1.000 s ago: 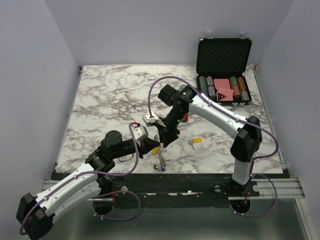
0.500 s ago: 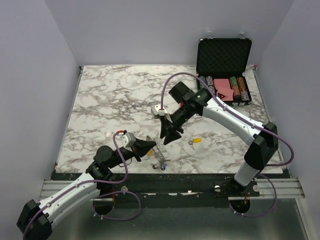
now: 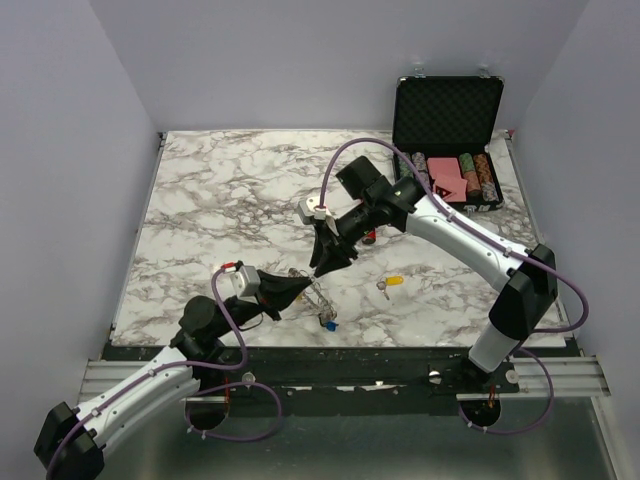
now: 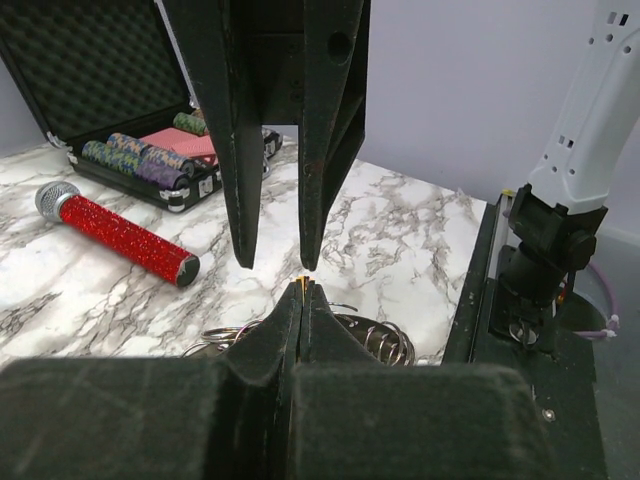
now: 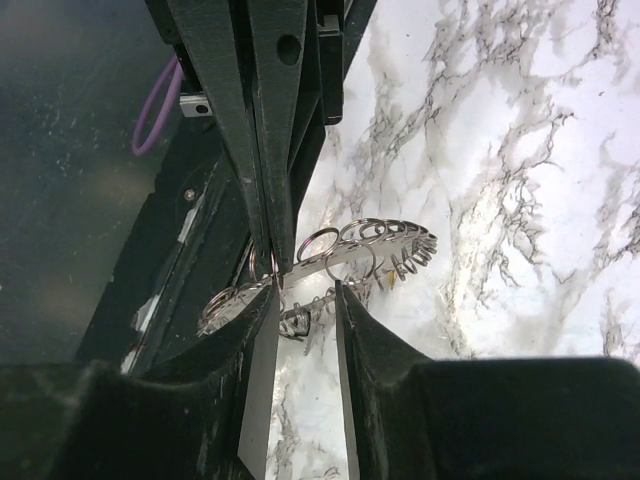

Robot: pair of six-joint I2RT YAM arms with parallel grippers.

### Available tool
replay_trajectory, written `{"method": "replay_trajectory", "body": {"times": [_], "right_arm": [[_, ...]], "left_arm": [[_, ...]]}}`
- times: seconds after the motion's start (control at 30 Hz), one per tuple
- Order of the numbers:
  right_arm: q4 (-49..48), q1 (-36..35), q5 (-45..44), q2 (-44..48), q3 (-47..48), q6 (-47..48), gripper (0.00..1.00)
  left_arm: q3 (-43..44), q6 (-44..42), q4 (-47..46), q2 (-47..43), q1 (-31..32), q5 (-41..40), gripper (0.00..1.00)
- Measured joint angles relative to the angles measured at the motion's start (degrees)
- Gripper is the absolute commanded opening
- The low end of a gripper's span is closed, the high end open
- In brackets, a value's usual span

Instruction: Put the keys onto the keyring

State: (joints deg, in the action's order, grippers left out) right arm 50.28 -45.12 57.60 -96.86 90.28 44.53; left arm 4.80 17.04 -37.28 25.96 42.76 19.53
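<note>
My left gripper (image 3: 298,288) is shut near the table's front edge, with a thin yellow sliver between its tips (image 4: 302,288). It holds the keyring (image 3: 312,297), a silvery ring with many small wire loops, tilted above the marble (image 5: 370,245). The loops show behind its fingers in the left wrist view (image 4: 375,340). My right gripper (image 3: 322,268) is open, pointing down just above the ring, its jaws apart beside the ring's rim (image 5: 300,290). A blue-headed key (image 3: 329,325) hangs or lies at the ring's near end. A yellow-headed key (image 3: 392,282) lies on the table to the right.
A red cylinder with a silver cap (image 4: 120,238) lies behind the right arm. An open black case (image 3: 447,140) with striped poker chips (image 3: 485,175) and a pink card box stands at the back right. The table's front edge and black rail (image 3: 400,355) are just below the grippers.
My left gripper has lifted the keyring. My right gripper has lifted off, then come back to just above the ring.
</note>
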Motion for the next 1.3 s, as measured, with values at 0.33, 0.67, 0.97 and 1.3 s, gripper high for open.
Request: {"method": "replay_trajectory", "body": {"times": [0.33, 0.67, 0.97, 1.3], "right_arm": [[1.01, 0.09, 3.45, -1.01, -0.46, 1.03, 0.32], [3.39, 0.09, 5.73, -1.99, -0.46, 3.56, 0.21], [3.65, 0.09, 5.92, -3.63, -0.46, 3.48, 0.00], [3.82, 0.09, 6.01, -3.65, -0.22, 2.58, 0.24]], "left_arm": [[0.00, 0.17, -0.35, -0.04, 0.00, -0.35, 0.00], [0.00, 0.20, -0.35, 0.09, 0.00, -1.01, 0.00], [0.00, 0.39, -0.20, 0.61, 0.00, -1.09, 0.00], [0.00, 0.81, -0.22, 0.61, -0.02, -1.11, 0.00]]}}
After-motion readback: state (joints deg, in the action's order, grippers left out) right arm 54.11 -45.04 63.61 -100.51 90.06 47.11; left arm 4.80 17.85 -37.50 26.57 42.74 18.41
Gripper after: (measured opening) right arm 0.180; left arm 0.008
